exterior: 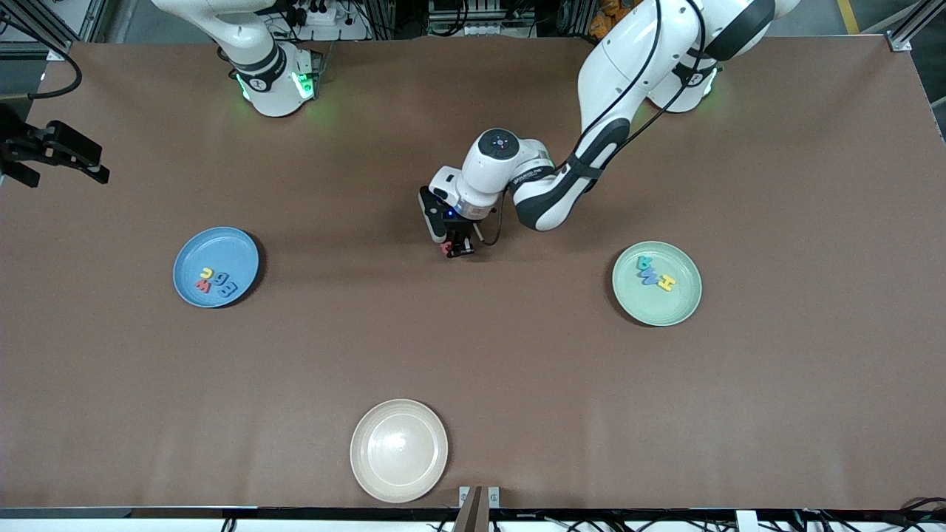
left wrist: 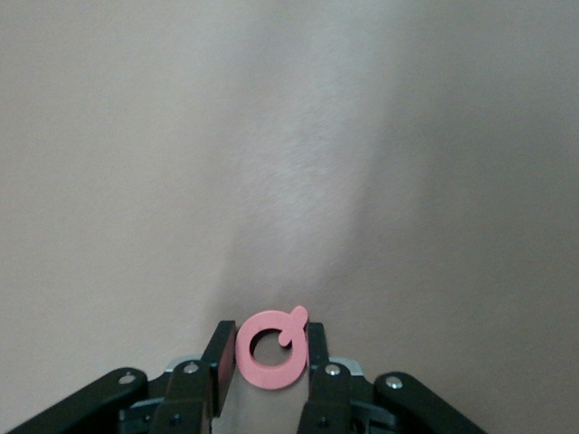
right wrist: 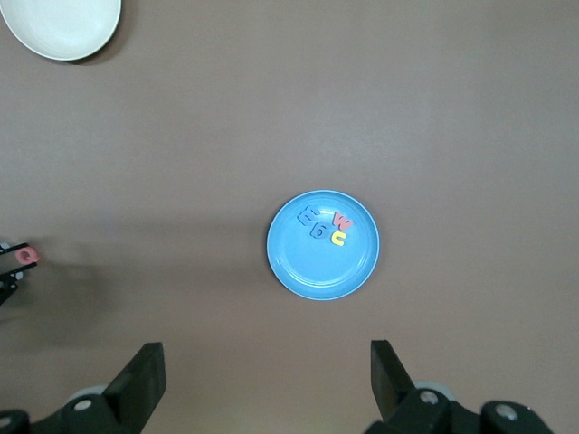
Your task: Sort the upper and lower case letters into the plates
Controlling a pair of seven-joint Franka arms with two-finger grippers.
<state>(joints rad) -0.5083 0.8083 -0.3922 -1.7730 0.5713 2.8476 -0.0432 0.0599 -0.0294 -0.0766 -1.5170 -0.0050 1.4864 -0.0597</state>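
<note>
My left gripper [exterior: 457,250] is shut on a red letter Q [left wrist: 271,351], pinched between its fingertips over the bare table midway between the two plates; the Q also shows in the front view [exterior: 446,249]. The sky blue plate [exterior: 194,255] toward the right arm's end holds several letters [exterior: 216,281]: yellow, red and two blue. The mint green plate [exterior: 676,307] toward the left arm's end holds three letters [exterior: 654,273]: teal, blue and yellow. My right gripper [right wrist: 264,353] is open and empty, high over the table near the blue plate [right wrist: 312,271].
A cream-white plate [exterior: 399,451] lies empty near the table's front edge, also in the right wrist view [right wrist: 59,23]. The brown table [exterior: 473,355] has nothing else loose on it. The right gripper shows at the front view's edge [exterior: 65,174].
</note>
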